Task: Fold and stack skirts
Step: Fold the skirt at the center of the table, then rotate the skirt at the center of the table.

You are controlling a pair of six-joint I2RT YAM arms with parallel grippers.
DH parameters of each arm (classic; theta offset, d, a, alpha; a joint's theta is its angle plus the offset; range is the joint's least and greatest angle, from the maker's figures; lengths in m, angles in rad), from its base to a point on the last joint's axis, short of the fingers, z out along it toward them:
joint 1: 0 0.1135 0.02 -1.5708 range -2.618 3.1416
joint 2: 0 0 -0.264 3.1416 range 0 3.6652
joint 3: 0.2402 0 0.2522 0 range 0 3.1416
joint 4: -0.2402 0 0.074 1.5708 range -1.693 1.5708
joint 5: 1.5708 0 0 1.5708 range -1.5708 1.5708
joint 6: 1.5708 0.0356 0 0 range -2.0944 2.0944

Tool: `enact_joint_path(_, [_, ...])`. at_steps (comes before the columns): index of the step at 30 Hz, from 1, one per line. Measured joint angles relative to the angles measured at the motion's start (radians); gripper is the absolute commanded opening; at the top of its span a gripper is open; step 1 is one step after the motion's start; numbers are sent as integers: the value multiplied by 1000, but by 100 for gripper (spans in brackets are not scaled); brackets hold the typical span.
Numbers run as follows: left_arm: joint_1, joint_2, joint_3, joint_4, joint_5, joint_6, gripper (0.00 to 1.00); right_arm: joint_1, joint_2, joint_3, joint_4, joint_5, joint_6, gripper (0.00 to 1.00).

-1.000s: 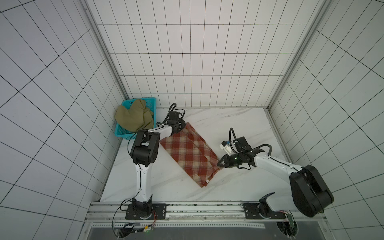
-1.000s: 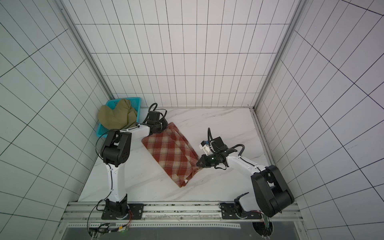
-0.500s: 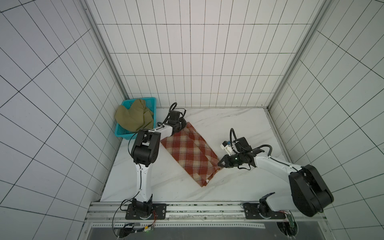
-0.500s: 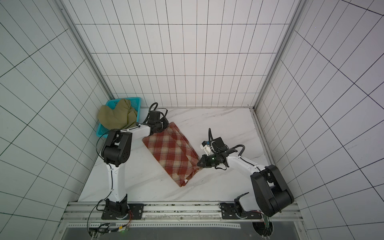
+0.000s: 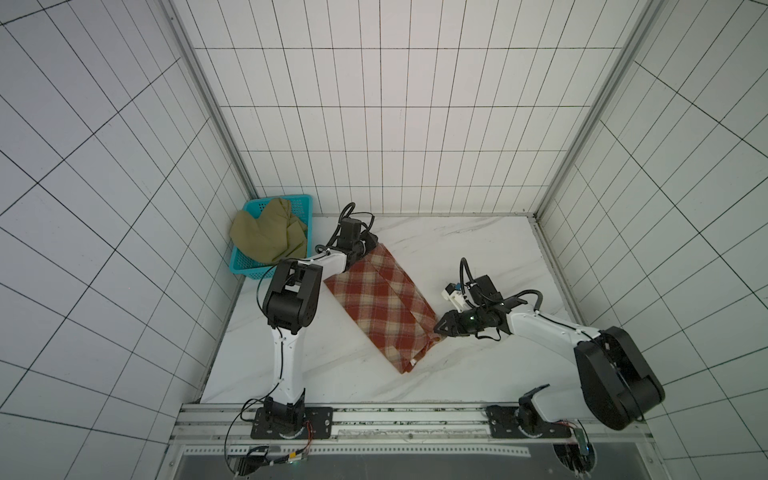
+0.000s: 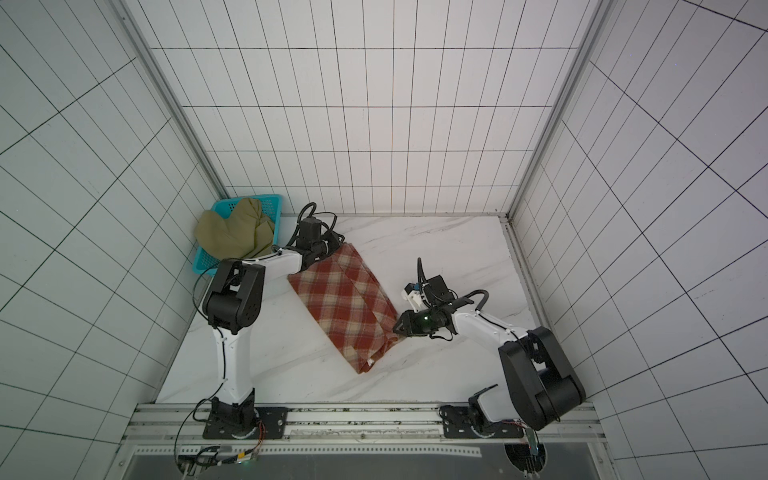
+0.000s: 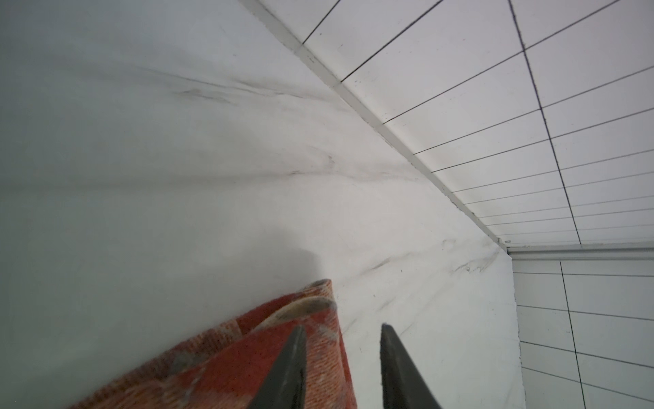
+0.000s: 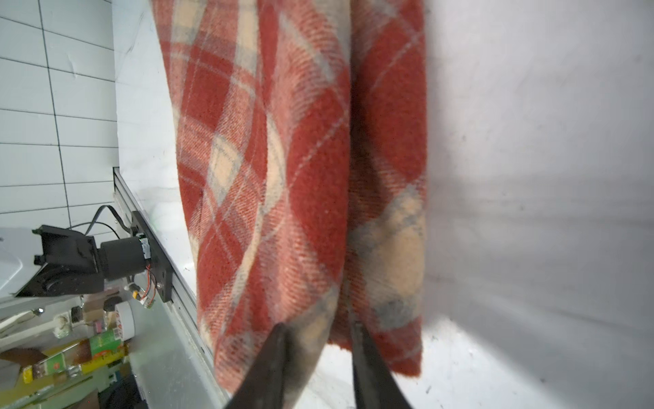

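Plaid skirt [image 5: 382, 303] lies folded, diagonal across the middle of the bench [image 5: 478, 249]. Left fingers [image 7: 292, 364] apart at its far corner. Right fingers [image 8: 270, 357] apart over its hem nearest the right edge. Olive skirt [image 5: 266, 237] heaped in teal basket [image 5: 249, 272] at far-left corner, beyond left arm [image 5: 291, 299].

Two skirts (a plaid skirt [image 5: 382, 303], apparently one bunched olive skirt [image 5: 262, 237]), one basket [image 5: 249, 269], two arms [image 5: 286, 353] [image 5: 540, 332].
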Motion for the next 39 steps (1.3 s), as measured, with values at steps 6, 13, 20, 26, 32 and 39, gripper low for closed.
enact_joint_path(6, [0, -86, -82, 77, 21, 6, 41, 0, -73, 3, -52, 63, 1, 43])
enact_joint_path(13, [0, -272, -208, 107, 77, 18, 37, 83, -157, 53, -126, 163, 0, 43])
enact_joint_path(20, [0, -420, -415, 70, 110, 33, 35, 236, -133, 114, -104, 219, 20, 42])
enact_joint_path(26, [1, -444, -571, 17, 119, 51, 33, 243, -63, 113, -24, 222, 61, 35])
enact_joint_path(32, [37, -442, -626, -13, 121, 78, 30, 224, 5, 80, 56, 244, 83, 26])
enact_joint_path(39, [117, -400, -644, -11, 130, 94, 29, 142, 120, 44, 78, 297, 89, 22])
